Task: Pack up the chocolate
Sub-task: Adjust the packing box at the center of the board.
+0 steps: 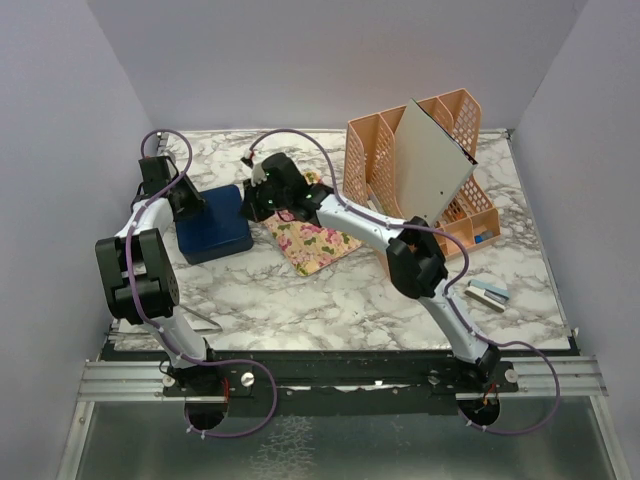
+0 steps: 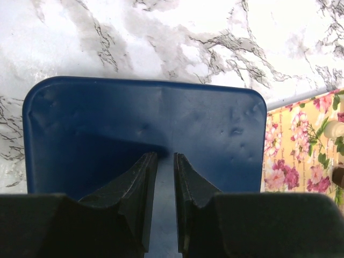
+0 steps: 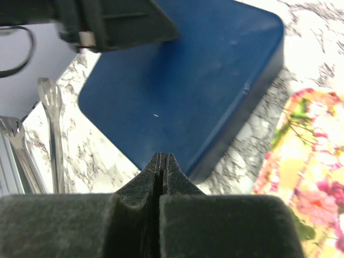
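Over left side of blue box [image 2: 134, 118]: left gripper [image 2: 163, 161], jaws narrowly parted, nothing between them. At box's right edge: right gripper [image 3: 162, 158], clenched, empty. Lid on, so no view of what's inside. Just right of box, on floral cloth [image 1: 312, 245]: what look like two pieces of the chocolate [image 2: 335, 129], one cream, one dark, not packed. Near box, exact side unclear: metal tongs [image 3: 54, 134], lying free. Probably unfinished: loose pieces outside, and lid likely needs lifting to pack them.
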